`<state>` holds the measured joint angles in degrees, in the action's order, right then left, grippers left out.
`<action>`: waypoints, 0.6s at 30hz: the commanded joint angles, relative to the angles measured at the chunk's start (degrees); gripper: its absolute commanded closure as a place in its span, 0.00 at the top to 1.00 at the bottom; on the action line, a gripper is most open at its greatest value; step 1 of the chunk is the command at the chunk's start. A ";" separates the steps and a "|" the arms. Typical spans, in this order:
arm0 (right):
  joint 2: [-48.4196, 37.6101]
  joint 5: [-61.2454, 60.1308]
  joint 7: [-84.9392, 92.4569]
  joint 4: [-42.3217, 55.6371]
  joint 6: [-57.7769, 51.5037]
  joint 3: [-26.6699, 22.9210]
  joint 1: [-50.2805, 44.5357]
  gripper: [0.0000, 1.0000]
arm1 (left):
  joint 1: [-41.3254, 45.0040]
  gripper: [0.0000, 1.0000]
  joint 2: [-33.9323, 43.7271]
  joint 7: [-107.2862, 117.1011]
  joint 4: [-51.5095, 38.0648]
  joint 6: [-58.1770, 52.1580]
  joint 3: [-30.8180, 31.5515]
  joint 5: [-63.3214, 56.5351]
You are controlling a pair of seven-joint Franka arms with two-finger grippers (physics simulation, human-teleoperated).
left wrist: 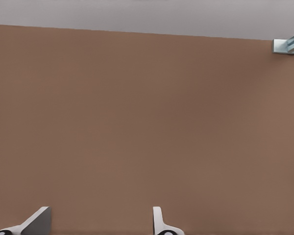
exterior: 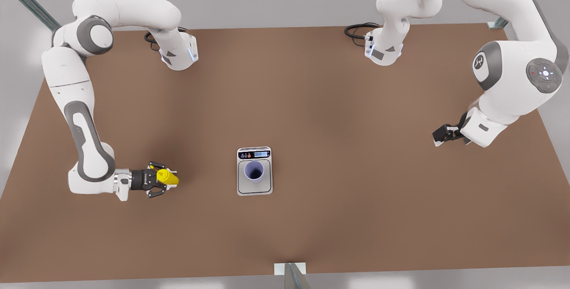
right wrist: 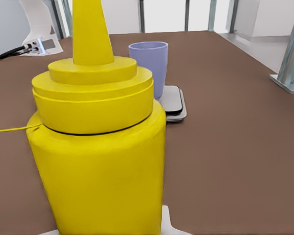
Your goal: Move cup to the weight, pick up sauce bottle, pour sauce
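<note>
Your front view looks straight down from high above the brown table (exterior: 338, 102). Your right wrist view sits low and close behind the sauce bottle (right wrist: 95, 147), facing the cup (right wrist: 149, 66) on the weight (right wrist: 175, 103), which the front view shares. Your left wrist view faces bare tabletop.

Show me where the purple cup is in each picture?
Front view: the cup stands on the weight, mid-table.
Left wrist view: bare table, cup absent.
Right wrist view: cup behind the sauce bottle, on the weight.
Shared landmark: the brown table.
</note>
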<state>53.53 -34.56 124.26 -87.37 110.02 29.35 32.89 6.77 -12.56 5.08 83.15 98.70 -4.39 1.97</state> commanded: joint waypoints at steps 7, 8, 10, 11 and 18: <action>2.54 -0.07 0.02 1.15 0.46 0.01 -0.10 0.58 | 0.00 1.00 -0.45 0.02 -0.88 0.00 0.00 -0.13; 2.54 -0.07 0.02 1.15 0.72 0.01 -0.10 0.58 | 0.00 1.00 -0.45 0.02 -1.14 0.00 0.00 -0.13; 2.54 -0.07 0.02 1.15 0.72 0.01 -0.02 0.61 | 0.00 1.00 -0.45 0.02 -1.14 0.00 0.00 -0.22; 2.54 -0.07 0.02 1.15 0.72 0.01 -0.10 0.61 | 0.00 1.00 -0.53 0.02 -1.14 0.00 0.00 -0.13; 2.54 -0.07 0.02 1.15 0.72 0.01 -0.10 0.68 | 0.00 1.00 -0.53 -0.07 -1.14 0.00 0.09 -0.13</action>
<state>56.08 -34.66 124.28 -86.22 110.74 29.35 32.78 6.82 -13.10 5.01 82.00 98.70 -4.35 1.85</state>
